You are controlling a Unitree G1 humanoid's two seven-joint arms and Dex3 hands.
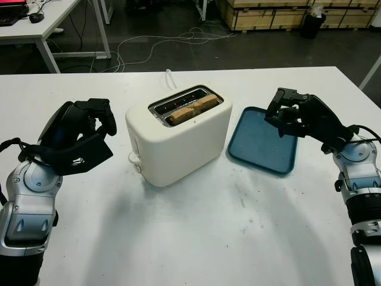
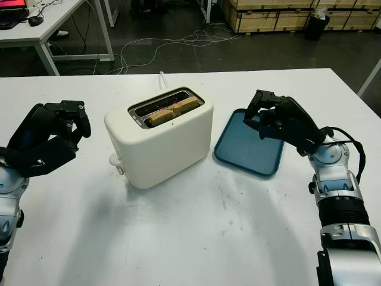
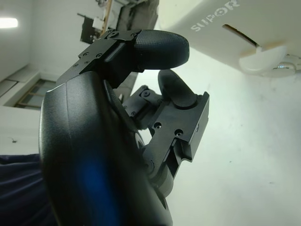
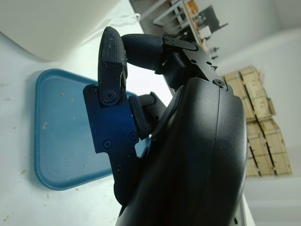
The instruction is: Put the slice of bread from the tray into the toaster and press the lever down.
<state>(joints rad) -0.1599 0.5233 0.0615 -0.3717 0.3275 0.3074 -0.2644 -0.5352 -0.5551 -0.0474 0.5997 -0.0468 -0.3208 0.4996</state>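
So the browned slice of bread (image 1: pixel 191 110) is already sitting in the near slot of the cream plastic two-slot toaster (image 1: pixel 178 140), top edge poking out; the rounded white lever (image 1: pixel 134 158) sticks out of the toaster's end that faces the left hand; the blue plastic tray (image 1: pixel 262 143) lies just beside the toaster on the white desk (image 1: pixel 208 238); left hand (image 1: pixel 95 122) hovers near the lever end, fingers curled on nothing; right hand (image 1: pixel 289 110) hangs over the tray, fingers curled too, nothing in them.
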